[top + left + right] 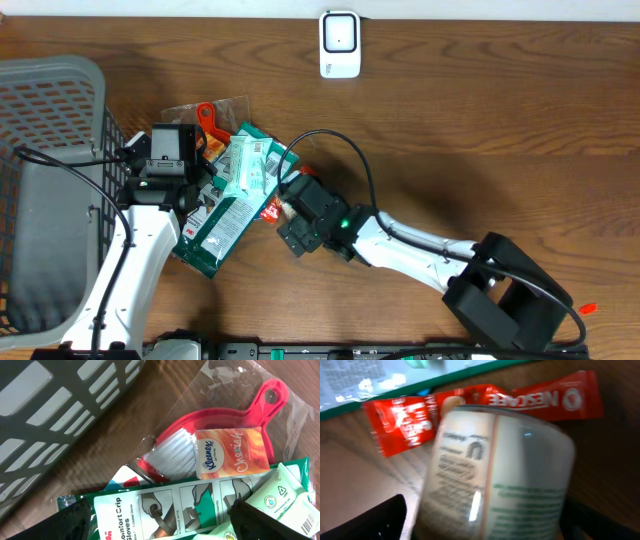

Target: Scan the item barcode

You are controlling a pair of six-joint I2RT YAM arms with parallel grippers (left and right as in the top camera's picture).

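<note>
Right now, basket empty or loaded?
Empty where visible: the overhead view shows no items inside the basket, only bare gray mesh and floor; its left edge is cropped.

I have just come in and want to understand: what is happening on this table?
A heap of shop items lies beside a grey basket. The right end effector has its jaws wide on either side of a can; no grip is visible yet. The left end effector hangs open above the gloves pack. The white scanner stands apart at the far edge.
</note>
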